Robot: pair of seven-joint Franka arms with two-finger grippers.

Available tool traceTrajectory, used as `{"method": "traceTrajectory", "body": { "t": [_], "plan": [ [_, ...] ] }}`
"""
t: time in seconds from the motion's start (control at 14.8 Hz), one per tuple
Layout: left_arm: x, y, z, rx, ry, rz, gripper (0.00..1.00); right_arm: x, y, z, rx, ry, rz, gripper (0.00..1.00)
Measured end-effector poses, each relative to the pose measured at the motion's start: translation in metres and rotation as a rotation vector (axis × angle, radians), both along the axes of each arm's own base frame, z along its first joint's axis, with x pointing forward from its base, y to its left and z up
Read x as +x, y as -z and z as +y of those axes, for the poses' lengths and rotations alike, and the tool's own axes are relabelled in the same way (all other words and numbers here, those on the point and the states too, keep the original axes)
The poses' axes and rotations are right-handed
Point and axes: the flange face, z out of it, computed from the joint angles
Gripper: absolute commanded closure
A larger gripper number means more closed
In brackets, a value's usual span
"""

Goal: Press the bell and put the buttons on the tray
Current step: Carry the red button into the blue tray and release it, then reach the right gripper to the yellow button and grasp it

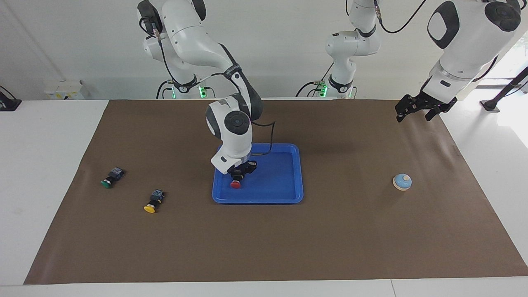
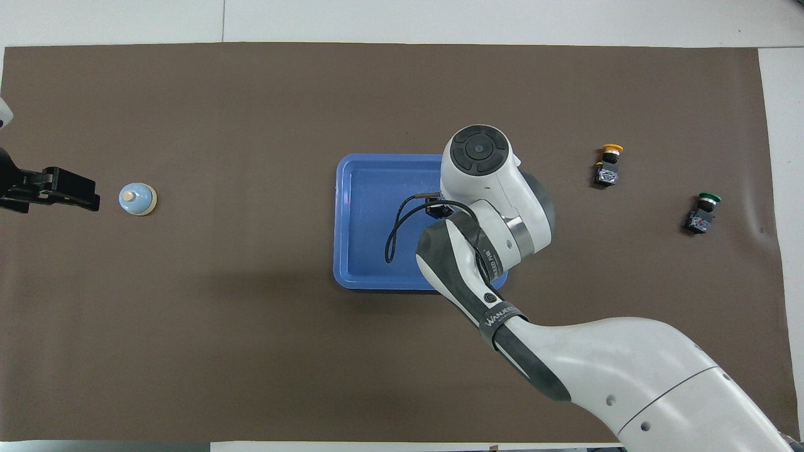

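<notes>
The blue tray (image 1: 290,194) (image 2: 364,188) lies mid-mat. My right gripper (image 1: 242,170) hangs low over the part of it toward the right arm's end. The red button (image 1: 235,184) is right under the gripper, on its side at the tray floor; the wrist hides it in the overhead view. It is still gripped. The yellow button (image 1: 152,203) (image 2: 607,164) and the green button (image 1: 110,177) (image 2: 702,213) lie on the mat toward the right arm's end. The light-blue bell (image 1: 402,182) (image 2: 137,199) stands toward the left arm's end. My left gripper (image 1: 413,115) (image 2: 91,196) waits open over the mat beside the bell, apart from it.
A brown mat (image 1: 330,247) covers the white table. The left arm's base (image 1: 342,82) stands at the robots' edge. A black cable (image 2: 392,232) loops from the right wrist over the tray.
</notes>
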Motion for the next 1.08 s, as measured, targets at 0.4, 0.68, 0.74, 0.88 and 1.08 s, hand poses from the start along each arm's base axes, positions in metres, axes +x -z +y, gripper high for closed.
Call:
{"method": "traceTrajectory", "body": {
  "t": [0.4, 0.68, 0.74, 0.88, 1.08],
  "plan": [
    [0.000, 0.000, 0.000, 0.000, 0.000, 0.000, 0.00, 0.001, -0.045, -0.011, -0.026, 0.026, 0.028, 0.00],
    [0.000, 0.000, 0.000, 0.000, 0.000, 0.000, 0.00, 0.024, -0.133, -0.082, -0.025, 0.085, -0.006, 0.00],
    [0.000, 0.000, 0.000, 0.000, 0.000, 0.000, 0.00, 0.031, -0.145, -0.114, -0.024, 0.078, -0.017, 0.00],
    [0.000, 0.000, 0.000, 0.000, 0.000, 0.000, 0.00, 0.046, -0.152, -0.184, -0.034, 0.051, -0.025, 0.00],
    [0.000, 0.000, 0.000, 0.000, 0.000, 0.000, 0.00, 0.059, -0.136, -0.268, -0.025, 0.020, -0.061, 0.00]
  ]
}}
